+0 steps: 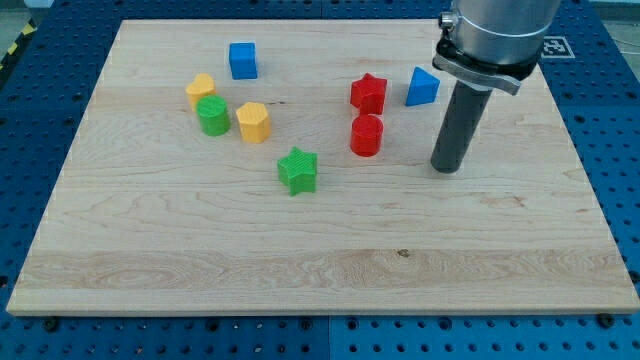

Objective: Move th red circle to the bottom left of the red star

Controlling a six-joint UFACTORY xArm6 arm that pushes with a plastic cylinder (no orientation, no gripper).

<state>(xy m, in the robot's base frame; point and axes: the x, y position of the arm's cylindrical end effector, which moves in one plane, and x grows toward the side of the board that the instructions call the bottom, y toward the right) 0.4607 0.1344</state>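
The red circle (367,135) stands on the wooden board, right below the red star (368,93) and nearly touching it. My tip (447,168) rests on the board to the right of the red circle, a clear gap away and slightly lower in the view. It touches no block. The rod rises from the tip to the grey arm at the view's top right.
A blue triangle (422,87) lies right of the red star. A green star (298,170) sits lower left of the red circle. A yellow block (253,122), a green circle (212,116), another yellow block (200,91) and a blue cube (243,60) stand at the left.
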